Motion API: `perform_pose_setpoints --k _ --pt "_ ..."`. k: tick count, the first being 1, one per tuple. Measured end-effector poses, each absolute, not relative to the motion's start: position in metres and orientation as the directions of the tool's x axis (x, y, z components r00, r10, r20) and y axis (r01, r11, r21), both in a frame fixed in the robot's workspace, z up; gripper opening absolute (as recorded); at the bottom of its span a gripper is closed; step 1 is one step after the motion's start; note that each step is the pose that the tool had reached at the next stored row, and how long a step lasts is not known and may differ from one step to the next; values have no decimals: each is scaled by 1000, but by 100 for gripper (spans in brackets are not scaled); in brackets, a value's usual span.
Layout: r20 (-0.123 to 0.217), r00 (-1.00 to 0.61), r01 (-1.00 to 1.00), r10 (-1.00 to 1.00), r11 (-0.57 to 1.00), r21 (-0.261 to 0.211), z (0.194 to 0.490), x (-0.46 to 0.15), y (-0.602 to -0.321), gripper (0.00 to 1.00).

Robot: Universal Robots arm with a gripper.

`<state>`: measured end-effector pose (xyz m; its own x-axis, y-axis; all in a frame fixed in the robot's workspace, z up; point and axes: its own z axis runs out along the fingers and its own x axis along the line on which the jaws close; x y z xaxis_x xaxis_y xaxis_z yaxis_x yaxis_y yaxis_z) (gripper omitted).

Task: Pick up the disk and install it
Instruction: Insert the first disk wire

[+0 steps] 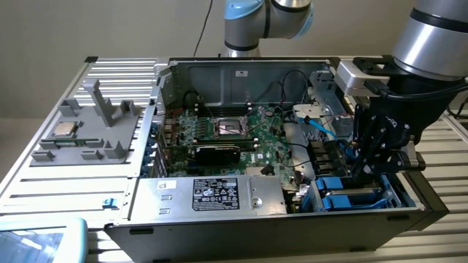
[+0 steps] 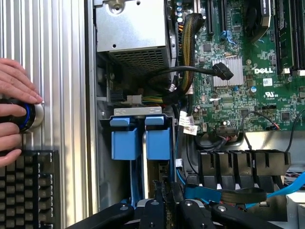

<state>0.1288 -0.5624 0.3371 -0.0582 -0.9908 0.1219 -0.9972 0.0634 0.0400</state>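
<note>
The disk (image 2: 158, 143) stands on edge in the drive bay of the open computer case, with its bright blue carrier facing up. In the exterior view the disk (image 1: 352, 198) sits low in the bay at the case's front right corner. My gripper (image 2: 166, 190) reaches straight down into that bay, its black fingers (image 2: 156, 191) drawn close together on the carrier's edge. From the exterior view, the gripper (image 1: 362, 172) hangs just above the blue carrier. The part of the disk under the fingers is hidden.
A second blue carrier (image 2: 125, 143) stands right beside the disk. The silver power supply box (image 1: 212, 194), motherboard (image 1: 234, 131) and loose cables (image 2: 190, 71) crowd the case. A grey fixture tray (image 1: 80, 148) holds a small CPU chip (image 1: 64, 130). A person's hand (image 2: 14, 100) rests on a knob beside a keyboard (image 2: 28, 191).
</note>
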Motion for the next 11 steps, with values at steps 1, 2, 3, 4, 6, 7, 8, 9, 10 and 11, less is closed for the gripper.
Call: perform_pose_setpoints --k 1,2,3,4,6,7,8,9,10,11 --pt "122 -59 -997 -991 64 40 337 129 -563 16" --pt "122 -60 -997 -991 65 40 337 129 -563 16" --pt "122 -61 -997 -991 66 40 337 130 -563 16" --pt "122 -61 -997 -991 67 40 337 130 -564 16" --pt "122 -62 -997 -991 68 40 337 130 -564 16" --pt "122 -62 -997 -991 68 40 337 130 -564 16" --pt "122 -63 -997 -991 68 40 337 130 -564 16" --pt "122 -63 -997 -991 68 40 336 130 -564 16" --pt "122 -63 -997 -991 68 40 336 130 -564 16" --pt "122 -63 -997 -991 68 40 336 130 -564 16"
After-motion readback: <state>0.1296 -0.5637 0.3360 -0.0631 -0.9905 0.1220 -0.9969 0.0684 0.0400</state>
